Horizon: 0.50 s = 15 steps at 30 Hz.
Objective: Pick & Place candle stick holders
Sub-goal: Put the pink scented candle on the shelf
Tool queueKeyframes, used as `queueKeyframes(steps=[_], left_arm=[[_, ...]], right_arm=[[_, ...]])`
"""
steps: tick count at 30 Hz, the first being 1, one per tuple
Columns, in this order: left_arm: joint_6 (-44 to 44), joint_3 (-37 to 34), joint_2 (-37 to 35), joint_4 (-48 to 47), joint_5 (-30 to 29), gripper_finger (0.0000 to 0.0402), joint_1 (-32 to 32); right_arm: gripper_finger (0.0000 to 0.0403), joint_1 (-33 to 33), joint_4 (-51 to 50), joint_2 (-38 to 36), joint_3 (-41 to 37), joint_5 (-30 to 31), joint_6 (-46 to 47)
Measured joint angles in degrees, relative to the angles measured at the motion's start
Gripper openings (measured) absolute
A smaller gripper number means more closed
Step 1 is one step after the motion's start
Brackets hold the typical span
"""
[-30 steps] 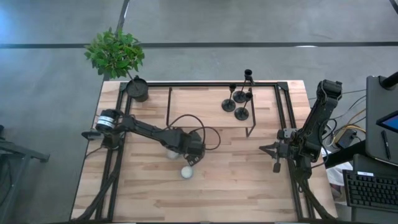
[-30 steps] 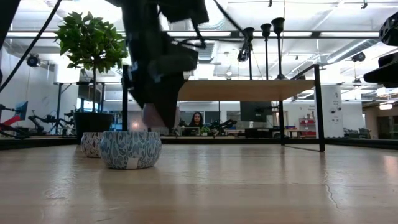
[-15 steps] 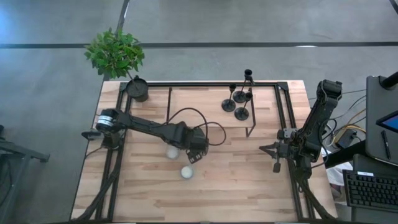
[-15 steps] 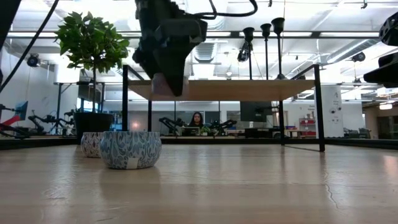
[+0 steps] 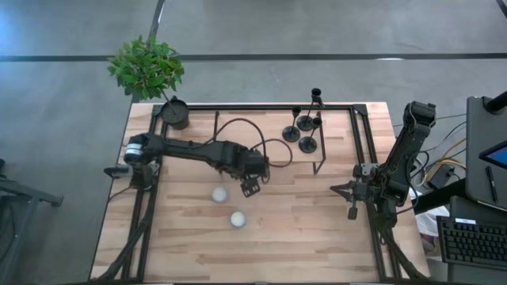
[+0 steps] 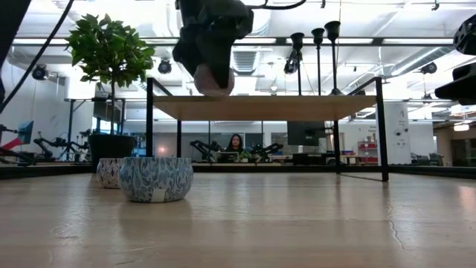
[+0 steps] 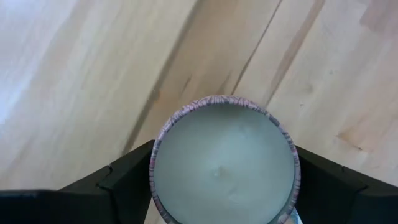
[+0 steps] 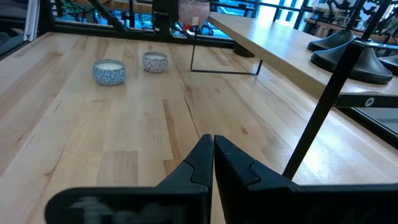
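- My left gripper (image 5: 250, 188) is up in the air w/ a tealight candle (image 7: 225, 162) pinched between its fingers (image 7: 127, 177), jaws spread wide around the tin. It's not a holder.
- The candle stick holders (image 5: 306, 127) stand upright, all three in a tight cluster on the raised shelf (image 5: 245, 134), far-right end.
- From my left claw they lie away & to the right, higher than the table (image 5: 301, 229); stems vertical.
- Right gripper (image 8: 213, 151) is fully closed, empty, parked by the table's right edge. Both arms are about equally far from the holders, I judge.
- Two more tealights (image 5: 219, 194) sit on the table near my left claw.
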Motion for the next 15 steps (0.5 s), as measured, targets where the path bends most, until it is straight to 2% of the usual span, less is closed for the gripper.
queueKeyframes(steps=[8, 15], left_arm=[[1.15, 2.65, 0.0, -2.62, 3.96, 0.0309, 3.16], [2.61, 5.56, 0.0, -4.44, 4.98, 0.0309, 4.98]], right_arm=[[0.0008, 0.02, 0.0, 0.0, 0.0, 0.0, 0.0], [0.0008, 0.0, 0.0, 0.0, 0.0, 0.0, 0.0]])
